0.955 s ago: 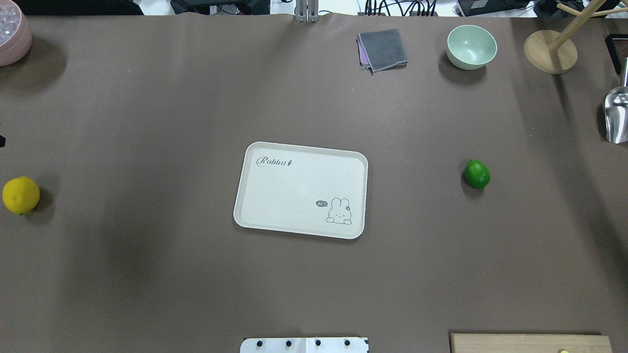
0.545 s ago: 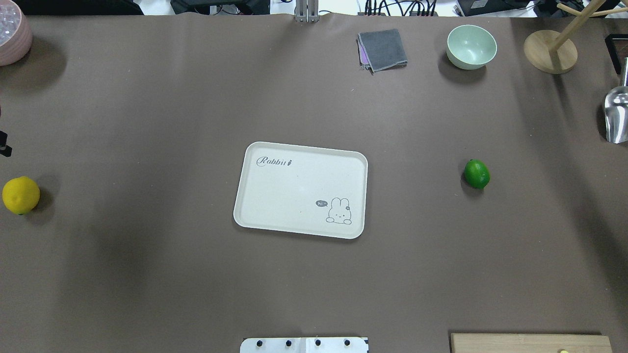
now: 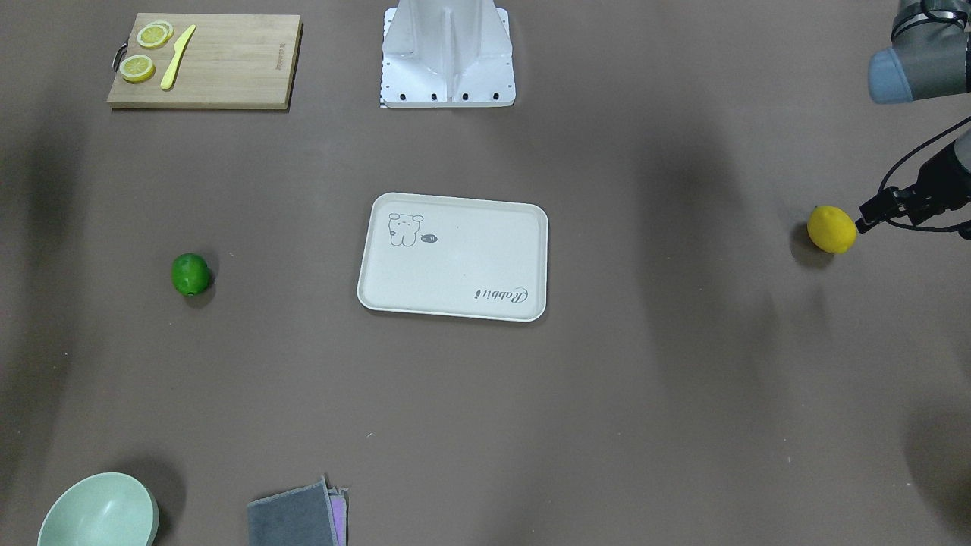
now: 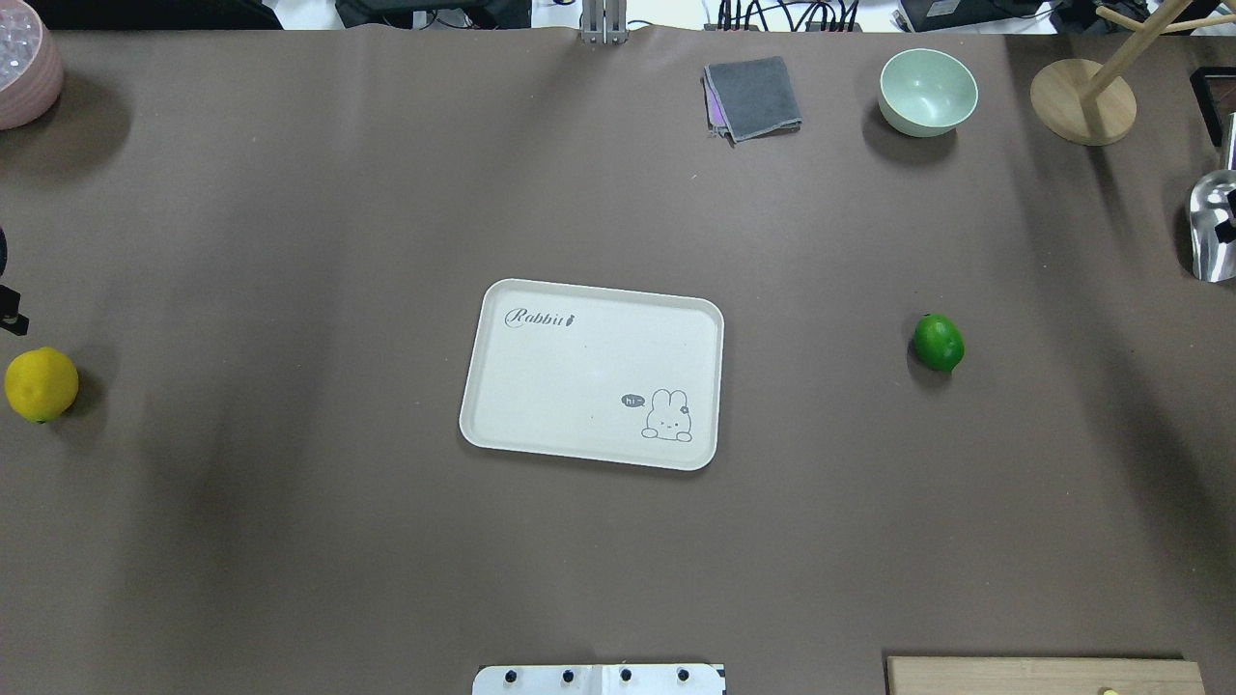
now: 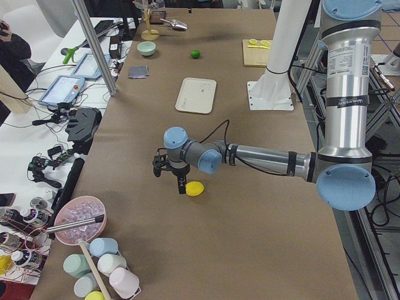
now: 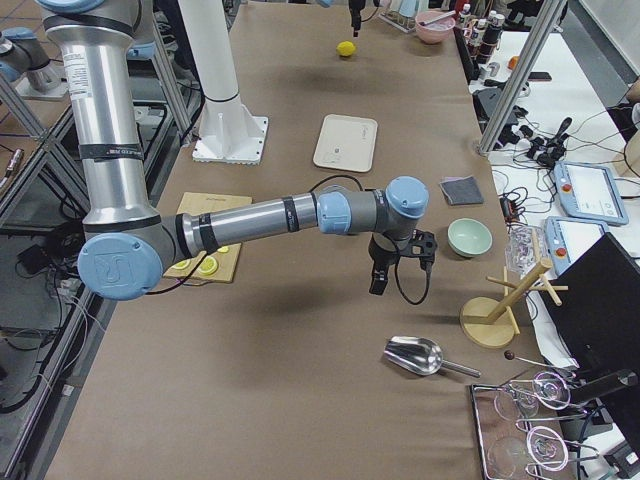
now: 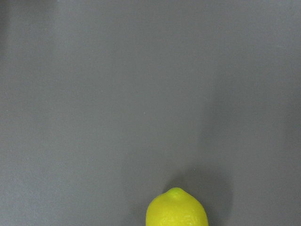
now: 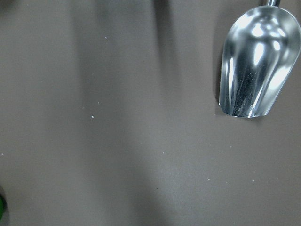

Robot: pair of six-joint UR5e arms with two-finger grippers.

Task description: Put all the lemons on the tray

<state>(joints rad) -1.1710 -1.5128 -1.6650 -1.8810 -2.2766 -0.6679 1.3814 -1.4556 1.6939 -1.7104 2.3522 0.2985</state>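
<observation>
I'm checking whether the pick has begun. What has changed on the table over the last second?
In the overhead view the left gripper has crept down the left edge toward the yellow lemon, and a bit of the right gripper has appeared at the right edge by the metal scoop. Nothing was taken hold of or let go. Yellow lemon, green lemon and tray stay put.

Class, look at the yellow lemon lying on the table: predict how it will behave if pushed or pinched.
Likely to roll when nudged: the yellow lemon is a rounded oval lying free on the flat table. Probably firm, as it shows a full, undented shape. Its curved sides might slip from an off-centre pinch.
</observation>
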